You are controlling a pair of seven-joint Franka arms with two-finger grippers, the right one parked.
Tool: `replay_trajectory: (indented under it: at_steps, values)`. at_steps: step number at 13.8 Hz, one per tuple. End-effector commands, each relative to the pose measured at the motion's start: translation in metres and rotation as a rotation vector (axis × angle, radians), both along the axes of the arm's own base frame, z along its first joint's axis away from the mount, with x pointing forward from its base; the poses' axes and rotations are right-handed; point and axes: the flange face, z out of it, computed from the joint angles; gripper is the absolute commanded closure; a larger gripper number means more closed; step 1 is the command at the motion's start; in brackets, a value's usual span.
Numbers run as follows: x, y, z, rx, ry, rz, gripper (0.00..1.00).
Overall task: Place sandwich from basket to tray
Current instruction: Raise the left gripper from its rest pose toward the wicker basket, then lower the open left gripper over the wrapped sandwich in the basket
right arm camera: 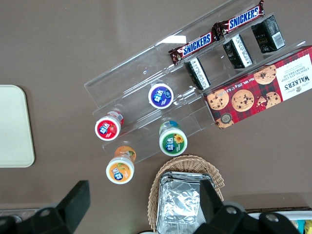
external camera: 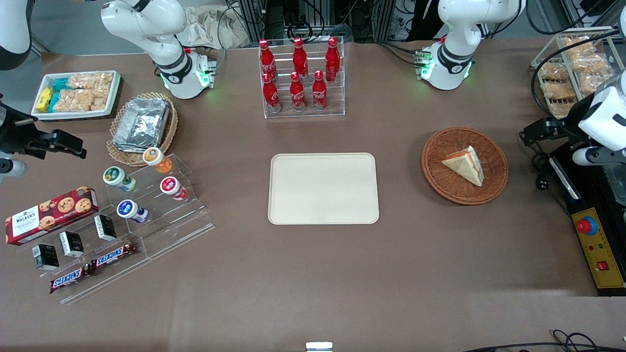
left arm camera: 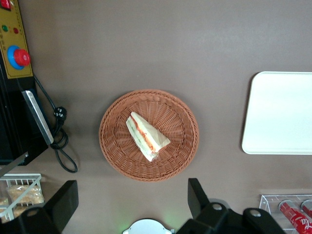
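Pincer (left arm camera: 131, 204) fingertips in view in left wrist frame; tray (left arm camera: 280, 114) partly cropped there.

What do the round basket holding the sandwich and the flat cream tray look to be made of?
Basket: woven wicker or rattan-like strands, reddish-brown, matte; the weave ribs show. Tray: smooth cream surface, low rolled rim, likely plastic, though moulded fibre is possible. Sandwich lies in the basket. The left arm's hand hangs open above the basket.

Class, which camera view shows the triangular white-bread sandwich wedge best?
Left wrist view: the open gripper hovers above, showing the triangular white-bread sandwich and its fillings closest. Front view shows it smaller; right wrist view misses it.
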Motion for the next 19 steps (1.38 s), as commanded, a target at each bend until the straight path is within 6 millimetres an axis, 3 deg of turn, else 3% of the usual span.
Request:
replay_trajectory:
  at_steps: [1,4,8,13,14,15,19]
  values:
    - [-0.041,-0.002,0.004,0.0,0.0,0.015,0.0]
    - [-0.072,-0.005,-0.009,0.0,-0.021,0.014,0.0]
    - [-0.106,0.001,-0.046,-0.013,-0.048,0.038,0.0]
    - [-0.121,0.008,-0.086,-0.047,-0.016,0.073,0.0]
    - [-0.121,0.013,-0.091,-0.049,-0.008,0.086,0.0]
    - [-0.122,0.052,-0.099,-0.07,-0.005,0.197,0.0]
    - [-0.126,0.077,-0.129,-0.173,0.029,0.315,0.0]
